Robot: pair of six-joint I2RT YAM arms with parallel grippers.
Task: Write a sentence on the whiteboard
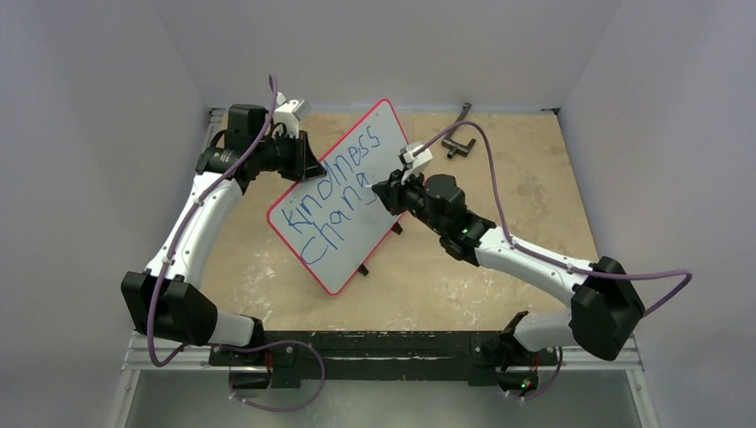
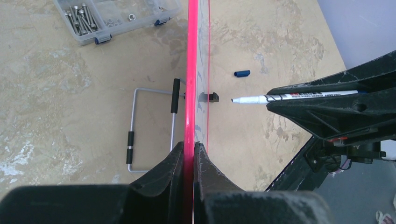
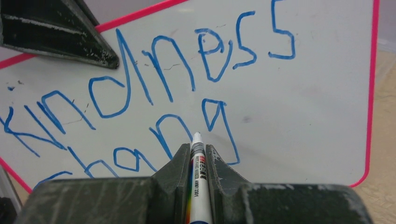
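The whiteboard [image 1: 343,227] stands tilted on its lower edge, red-rimmed, with my left gripper [image 1: 308,165] shut on its upper left rim. In the left wrist view the board shows edge-on [image 2: 190,56], and the left gripper [image 2: 192,150] pinches the red rim. The sentence [image 3: 163,79] reads "Kindness chang" in blue, in two slanted lines. My right gripper [image 3: 198,151] is shut on a white marker [image 3: 200,186], uncapped. The marker [image 2: 289,98] points at the board by the "g", its tip a short gap off the surface.
A clear compartment box [image 2: 116,18] of screws lies behind the board, next to a bent wire stand [image 2: 133,135] with black grips. A blue marker cap [image 2: 242,73] lies on the table in front of the board. A black tool [image 1: 457,138] lies at the back.
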